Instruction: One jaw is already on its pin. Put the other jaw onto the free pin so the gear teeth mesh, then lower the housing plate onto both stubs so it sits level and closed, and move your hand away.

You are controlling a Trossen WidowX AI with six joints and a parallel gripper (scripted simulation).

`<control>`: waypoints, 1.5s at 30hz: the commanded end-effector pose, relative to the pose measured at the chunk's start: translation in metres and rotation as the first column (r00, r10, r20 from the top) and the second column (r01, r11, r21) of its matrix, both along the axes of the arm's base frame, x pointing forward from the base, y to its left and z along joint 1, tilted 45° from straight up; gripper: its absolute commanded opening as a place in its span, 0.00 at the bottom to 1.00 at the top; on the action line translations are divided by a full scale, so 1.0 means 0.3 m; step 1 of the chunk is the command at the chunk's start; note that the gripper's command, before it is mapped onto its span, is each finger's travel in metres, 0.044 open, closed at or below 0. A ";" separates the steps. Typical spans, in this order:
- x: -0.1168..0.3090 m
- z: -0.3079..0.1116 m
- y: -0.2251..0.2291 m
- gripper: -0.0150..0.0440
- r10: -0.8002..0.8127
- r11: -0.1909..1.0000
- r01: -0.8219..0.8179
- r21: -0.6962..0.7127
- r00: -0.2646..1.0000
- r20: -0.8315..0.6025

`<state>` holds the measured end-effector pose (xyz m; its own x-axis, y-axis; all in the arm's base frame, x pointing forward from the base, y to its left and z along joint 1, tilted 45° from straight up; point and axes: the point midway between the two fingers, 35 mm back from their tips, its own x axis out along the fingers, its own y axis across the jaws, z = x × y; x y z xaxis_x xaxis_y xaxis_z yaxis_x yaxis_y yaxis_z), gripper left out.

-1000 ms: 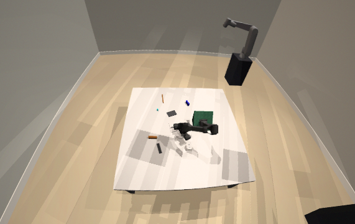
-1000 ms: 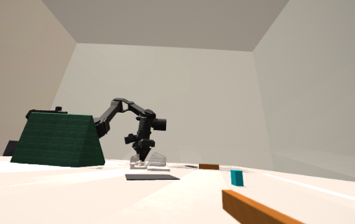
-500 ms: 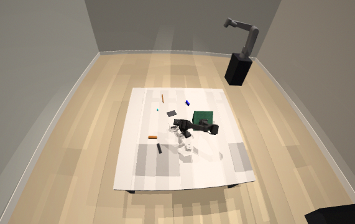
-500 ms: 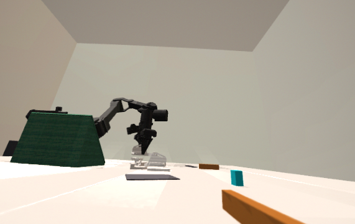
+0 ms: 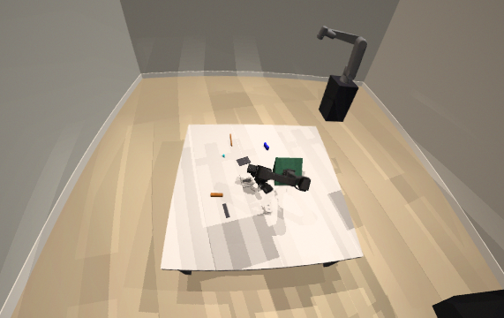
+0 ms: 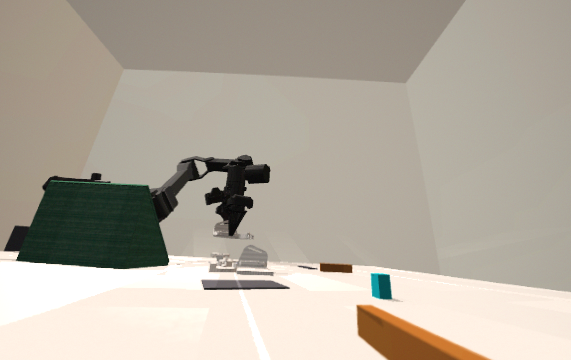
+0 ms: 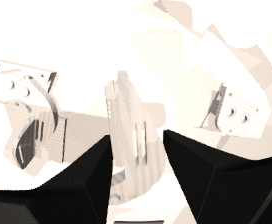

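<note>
Wrist view: the hand is partly open, its two dark fingertips closed on a pale, ribbed part with a curved edge and two narrow slots (which of the task's parts it is, I cannot tell). The held part stands up between the fingers and runs lengthwise away from them.

Left of the hand in the same view, apart from it, lies a white base piece with round holes and a curved strip; a ribbed, curved piece is next to it. Right of the hand, also apart, is a white plate with holes, a darker upright bit at its near edge. Pins and gear teeth are too washed out to identify.

Exterior view: the hand points down and holds the pale part above the surface, clear of the white pieces below. Beneath and slightly right of the hand stands a translucent, round-topped piece; nearer the camera than the hand is a flat dark grey plate.

Top view: a green block sits right of the hand, partly under the arm (its top edge tinted brighter in the exterior view). An orange bar lies left of the hand.
</note>
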<state>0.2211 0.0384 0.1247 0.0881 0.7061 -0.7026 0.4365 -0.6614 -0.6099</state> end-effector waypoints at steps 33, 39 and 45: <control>0.005 -0.123 -0.139 0.48 0.639 0.756 -0.567 -0.328 0.532 0.555; 0.002 -0.145 -0.161 0.48 0.707 0.674 -0.613 -0.412 0.376 0.598; -0.003 -0.166 -0.183 0.48 0.755 0.587 -0.638 -0.498 0.209 0.622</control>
<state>0.2213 -0.0128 0.0797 0.0928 0.6868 -0.7208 0.9828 0.0530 0.1771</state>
